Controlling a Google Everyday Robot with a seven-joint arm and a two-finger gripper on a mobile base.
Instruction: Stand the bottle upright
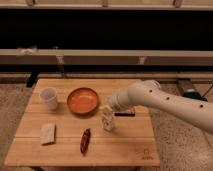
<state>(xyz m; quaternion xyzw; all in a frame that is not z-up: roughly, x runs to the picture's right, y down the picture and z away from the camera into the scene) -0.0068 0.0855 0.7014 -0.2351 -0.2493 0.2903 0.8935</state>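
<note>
My right gripper is the small whitish thing in the air above the wooden table (120, 145), just right of the orange bowl (82, 100). My gripper (107, 111) comes down from the white arm at the right and is opening well above the table. The arm's wrist joins the upper part of the gripper.
A translucent white cup (49, 97) stands at the table's left. A pale flat packet (48, 133) lies near the front left, and a dark red elongated object (85, 141) lies in front of the bowl. A dark flat item (125, 113) lies under the arm.
</note>
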